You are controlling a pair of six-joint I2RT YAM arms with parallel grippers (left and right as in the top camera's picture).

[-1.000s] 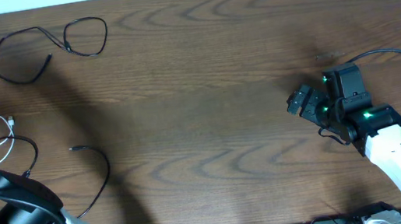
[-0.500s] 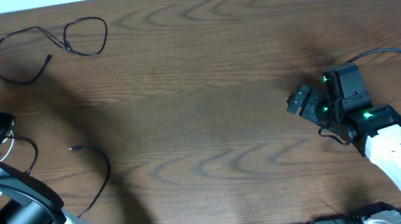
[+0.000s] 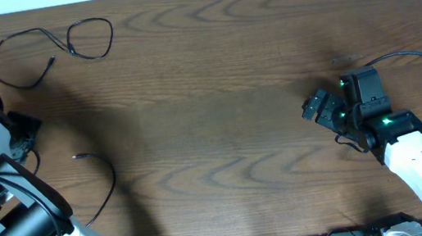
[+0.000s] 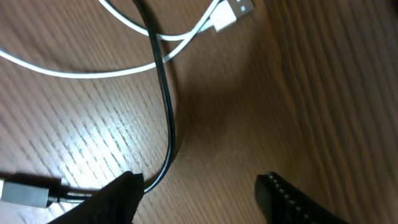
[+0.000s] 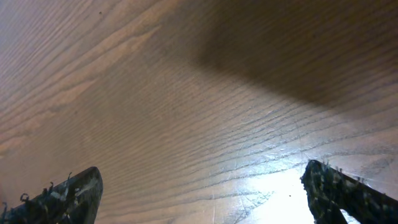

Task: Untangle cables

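Left jaws stand spread and empty, low over the surface. A black cable runs past their left tip and crosses the white cable in the upper frame. Best to pinch the black one alone, below the crossing, and draw it clear. Right jaws gape wide over bare wood. Another black cable lies looped at upper left. No containers show.
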